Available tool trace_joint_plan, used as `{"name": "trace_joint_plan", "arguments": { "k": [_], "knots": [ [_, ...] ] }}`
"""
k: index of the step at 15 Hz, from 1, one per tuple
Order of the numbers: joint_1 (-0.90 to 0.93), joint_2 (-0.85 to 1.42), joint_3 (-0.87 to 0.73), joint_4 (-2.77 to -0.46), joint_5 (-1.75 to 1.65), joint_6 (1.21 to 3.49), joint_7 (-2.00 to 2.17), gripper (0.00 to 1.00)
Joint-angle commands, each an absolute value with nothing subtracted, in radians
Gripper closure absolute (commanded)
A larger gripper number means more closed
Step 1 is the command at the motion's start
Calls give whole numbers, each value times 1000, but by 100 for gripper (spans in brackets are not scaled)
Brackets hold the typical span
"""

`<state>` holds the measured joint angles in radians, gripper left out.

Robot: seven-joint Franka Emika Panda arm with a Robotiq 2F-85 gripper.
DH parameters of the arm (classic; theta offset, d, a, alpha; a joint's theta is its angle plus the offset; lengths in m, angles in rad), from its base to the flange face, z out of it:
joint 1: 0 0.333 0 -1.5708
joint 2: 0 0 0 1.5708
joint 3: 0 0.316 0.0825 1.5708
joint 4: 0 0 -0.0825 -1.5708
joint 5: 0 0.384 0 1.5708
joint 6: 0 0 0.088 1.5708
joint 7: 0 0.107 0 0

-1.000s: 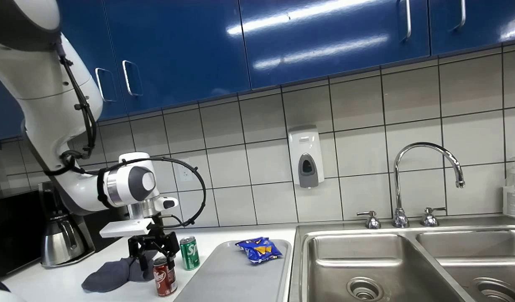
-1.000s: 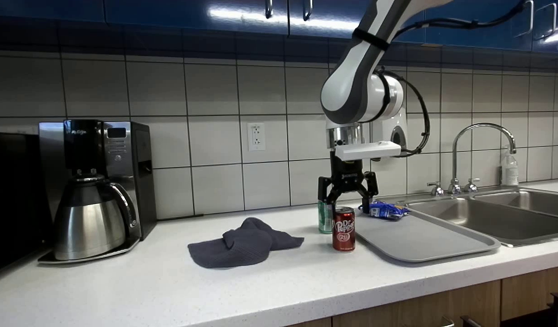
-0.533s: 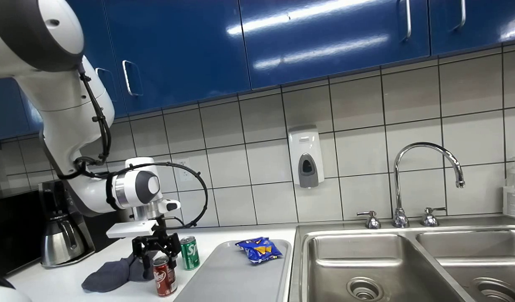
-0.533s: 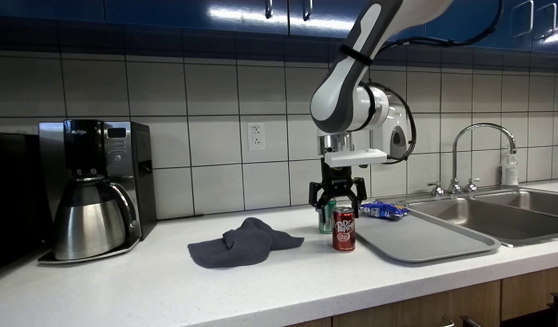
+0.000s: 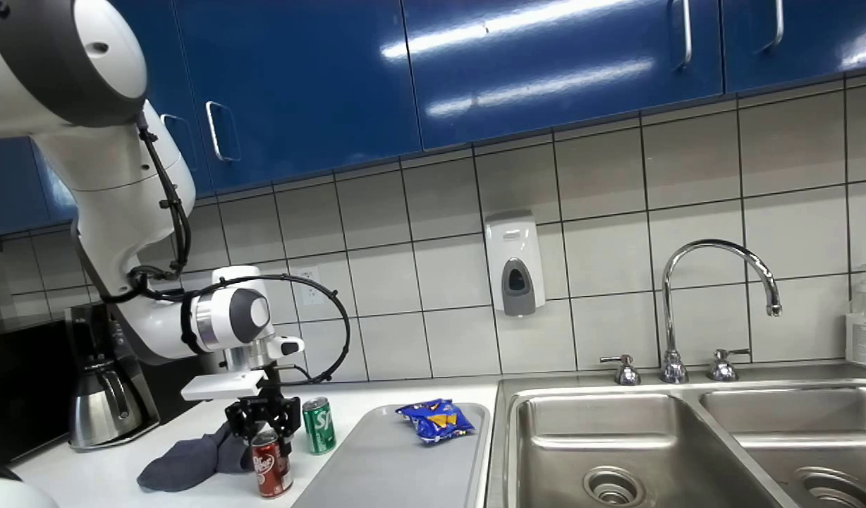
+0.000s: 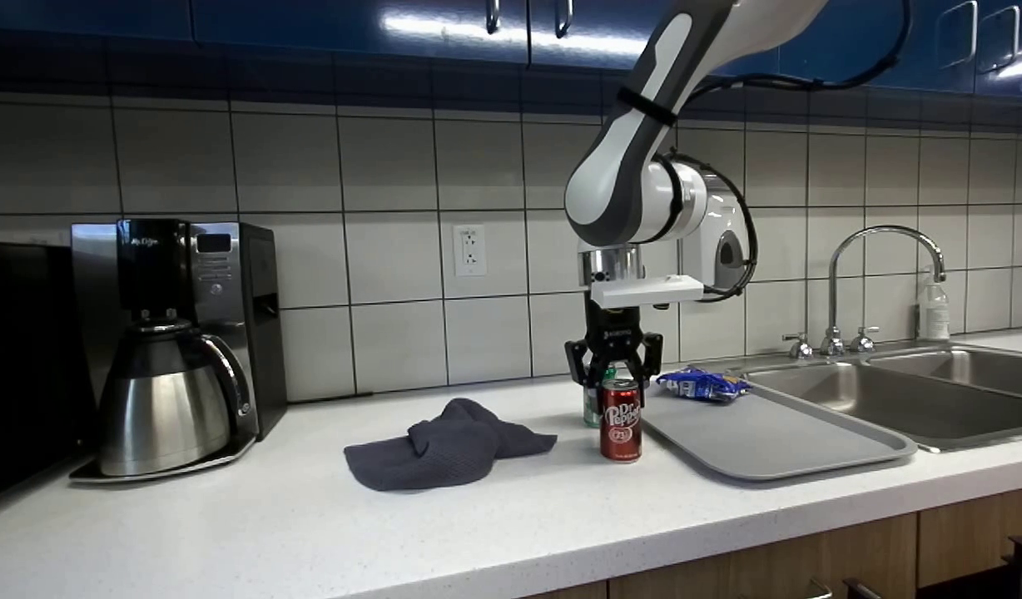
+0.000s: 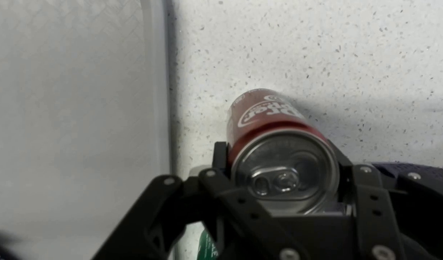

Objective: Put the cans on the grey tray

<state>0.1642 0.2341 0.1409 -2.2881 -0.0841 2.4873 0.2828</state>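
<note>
The red Dr Pepper can (image 6: 621,434) stands upright on the counter just beside the grey tray (image 6: 777,441). My gripper (image 7: 281,157) points down over it, shut on its upper part, with one finger (image 7: 220,153) pressed along each side. From the wrist the can's lid and pull tab show between the fingers. Behind it, upright on the counter close to the tray, is the green Sprite can (image 5: 319,427); the red can and gripper partly cover it in an exterior view, and only a sliver shows in the wrist view.
A blue snack bag (image 5: 436,421) lies on the tray's far end. A dark crumpled cloth (image 6: 444,449) is on the counter on the side away from the tray. Further along stands a coffee maker (image 6: 178,349). The steel sink (image 5: 595,451) with its tap borders the tray.
The arm has come down over the red can, and the fingers have drawn in from wide apart to grip it. The can has shifted slightly left in both exterior views.
</note>
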Motion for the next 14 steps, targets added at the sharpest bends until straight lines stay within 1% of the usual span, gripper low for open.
{"name": "trace_joint_plan", "arguments": {
  "k": [1, 14],
  "knots": [
    [177, 229, 121, -2271, -96, 2474, 273, 62],
    [144, 2, 114, -2299, -65, 2268, 261, 62]
  ]
}}
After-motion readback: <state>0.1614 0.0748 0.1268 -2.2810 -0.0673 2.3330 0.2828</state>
